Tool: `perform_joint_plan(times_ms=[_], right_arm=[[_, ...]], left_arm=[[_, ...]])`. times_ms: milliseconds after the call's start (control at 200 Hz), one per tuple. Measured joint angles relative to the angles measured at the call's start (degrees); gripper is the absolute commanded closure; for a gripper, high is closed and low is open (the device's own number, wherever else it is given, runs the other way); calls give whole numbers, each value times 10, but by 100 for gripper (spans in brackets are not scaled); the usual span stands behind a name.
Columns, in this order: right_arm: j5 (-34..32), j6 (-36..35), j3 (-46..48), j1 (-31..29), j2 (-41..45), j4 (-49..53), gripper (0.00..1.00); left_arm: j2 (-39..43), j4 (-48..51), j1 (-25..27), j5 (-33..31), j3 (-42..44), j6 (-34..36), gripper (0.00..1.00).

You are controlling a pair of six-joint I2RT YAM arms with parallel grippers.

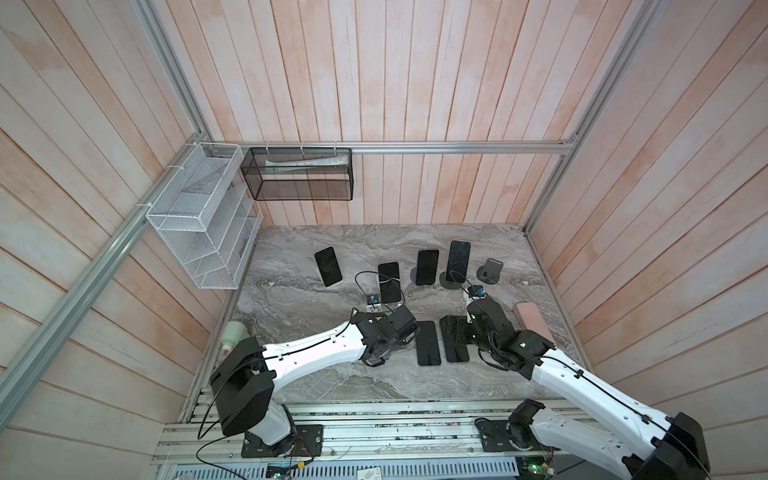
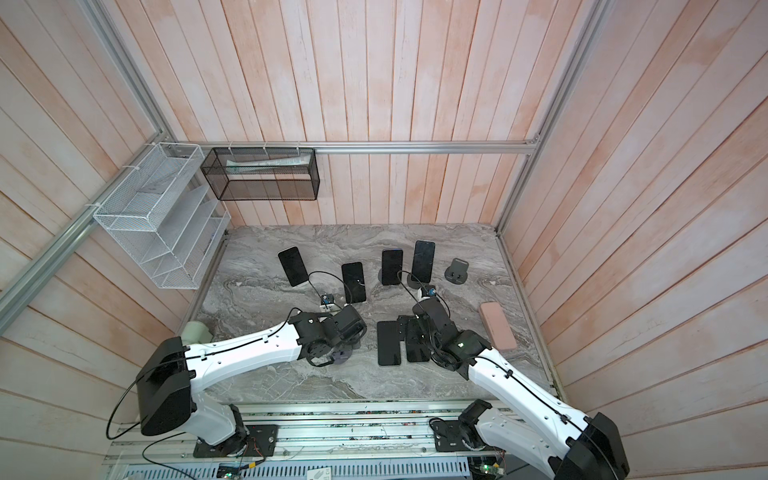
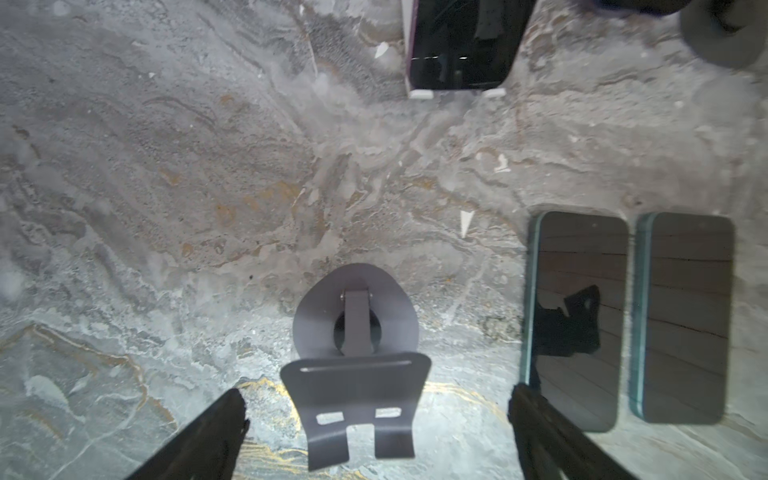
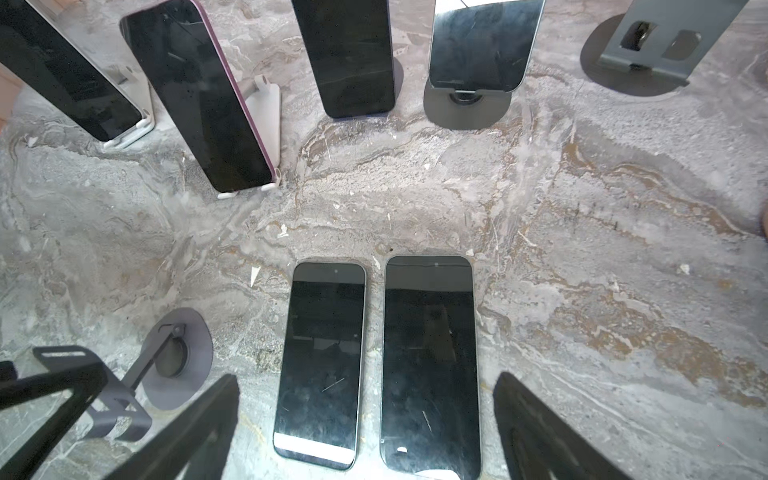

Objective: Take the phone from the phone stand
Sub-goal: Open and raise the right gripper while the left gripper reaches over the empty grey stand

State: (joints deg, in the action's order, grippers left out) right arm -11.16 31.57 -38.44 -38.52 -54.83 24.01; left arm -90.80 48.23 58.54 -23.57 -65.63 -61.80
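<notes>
At the middle of the table (image 1: pixel 299 303), my right end effector (image 4: pixel 365 380) hangs with its jaws wide apart over two flat phones (image 4: pixel 430 365) lying side by side, gripping neither. My left end effector (image 3: pixel 378 401) is likewise spread, straddling the empty stand (image 3: pixel 353 390) without touching it, as far as I can tell. I judge this removal done: phone down, stand bare. Four standing phones (image 1: pixel 427 267) lean on stands in the back row. Next I'd rise straight up, then take one by its long edges and lift it over the stand's front lip. Bare marble between the rows gives room; the pink case (image 1: pixel 533 326) crowds my right.
</notes>
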Motion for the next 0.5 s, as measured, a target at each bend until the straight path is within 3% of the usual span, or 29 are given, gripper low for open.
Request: perform_joint_plan(times_ms=[115, 235, 385, 500], right_arm=[[14, -6, 9, 2, 15, -8, 4], [24, -16, 20, 6, 19, -19, 4], [37, -21, 24, 9, 20, -24, 4], [44, -25, 26, 11, 26, -28, 5]], left_arm=[[-24, 24, 10, -16, -16, -24, 0], [-50, 25, 16, -23, -23, -46, 8], [-75, 24, 16, -37, -23, -70, 11], [-82, 23, 17, -50, -23, -89, 29]])
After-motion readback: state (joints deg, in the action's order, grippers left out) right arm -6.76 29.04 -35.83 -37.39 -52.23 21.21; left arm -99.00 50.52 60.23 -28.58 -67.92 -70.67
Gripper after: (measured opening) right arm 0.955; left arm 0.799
